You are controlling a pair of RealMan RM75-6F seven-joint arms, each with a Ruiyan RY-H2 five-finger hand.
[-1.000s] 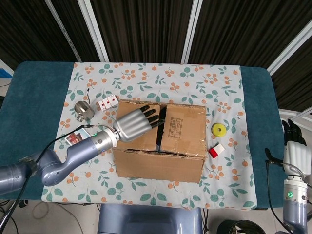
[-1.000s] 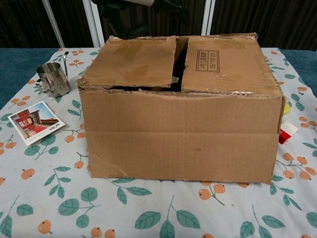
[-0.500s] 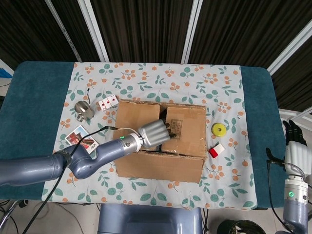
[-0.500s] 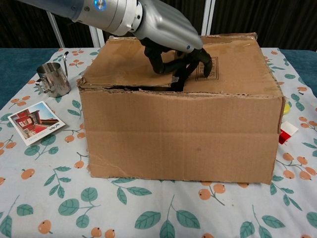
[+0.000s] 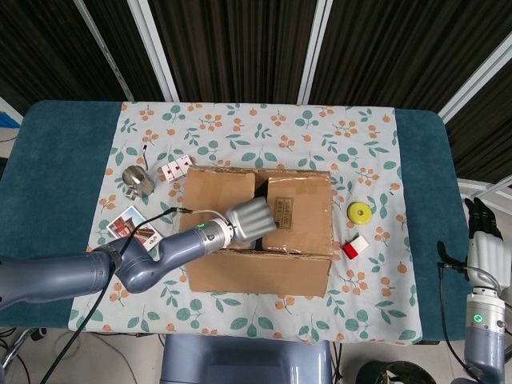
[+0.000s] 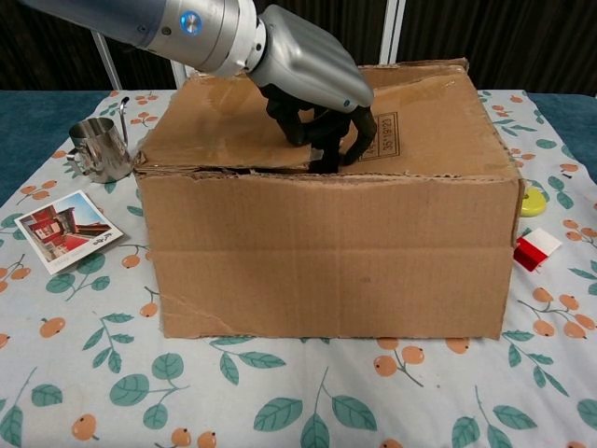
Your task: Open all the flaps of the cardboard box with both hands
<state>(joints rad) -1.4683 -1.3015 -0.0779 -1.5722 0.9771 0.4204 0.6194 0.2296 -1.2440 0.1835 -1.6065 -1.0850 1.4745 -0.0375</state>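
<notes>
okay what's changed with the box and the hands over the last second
The left hand came from above the left flap to the centre seam, its fingers hooking down into the gap. The cardboard box slid slightly toward the robot's left. Flaps remain closed; the right hand stays off the table.

A teal table carries a floral cloth holding the cardboard box, cup, cards and postcard

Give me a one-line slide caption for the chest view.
Left robot hand hooks its fingers into the centre seam of the cardboard box, flaps not yet open, beside a metal cup.
</notes>
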